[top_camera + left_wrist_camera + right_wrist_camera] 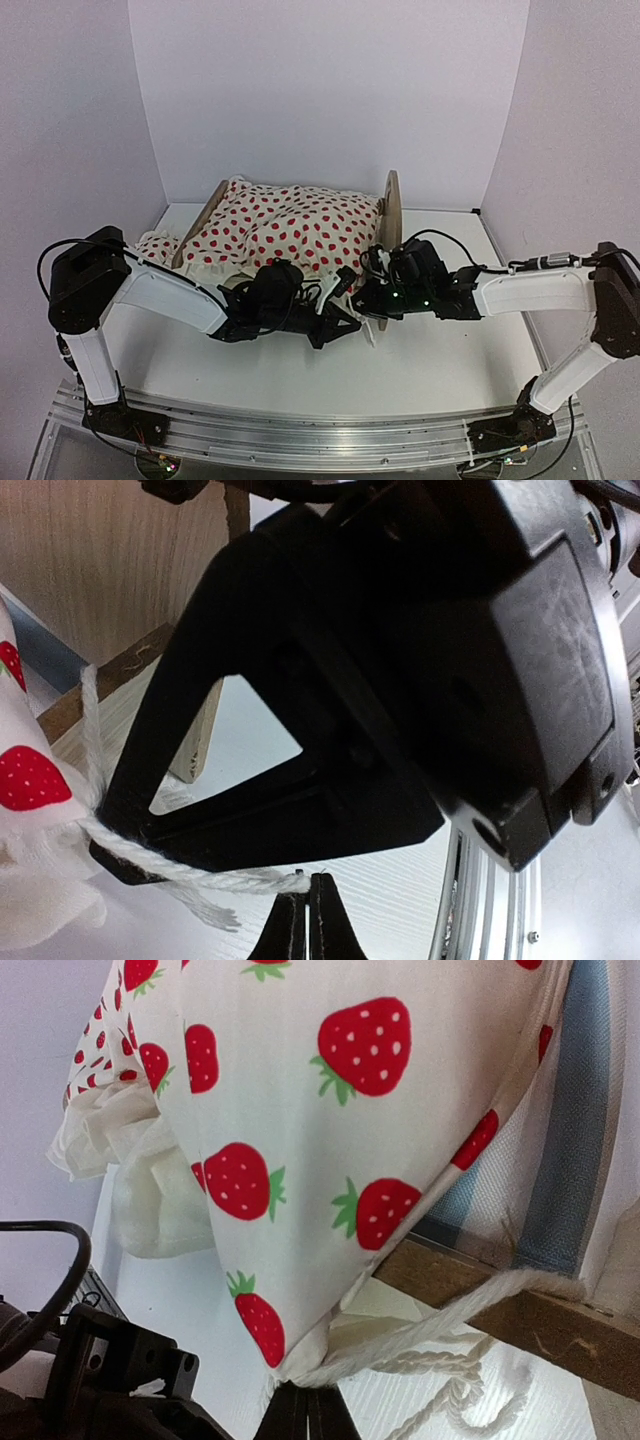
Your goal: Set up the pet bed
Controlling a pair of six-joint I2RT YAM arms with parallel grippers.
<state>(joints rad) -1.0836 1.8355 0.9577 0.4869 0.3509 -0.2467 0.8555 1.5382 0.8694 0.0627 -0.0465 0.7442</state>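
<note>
White table (pixel 420 370): the pet bed (pixel 392 212) stands on it, covered by a strawberry blanket (pixel 290 230). At the bed's near headboard corner, left gripper (pixel 306 920) and right gripper (pixel 307 1410) are both clamped tight on the white cord (pixel 200 875)

White blanket (pixel 290 228), red strawberry print (ruffled hem spilling out at left), lies bunched toward the back of the white bench (pixel 420 370). Twisted white cord (pixel 455 1312) runs from its corner. Aluminium rail (pixel 300 430) spans the near edge.
</note>
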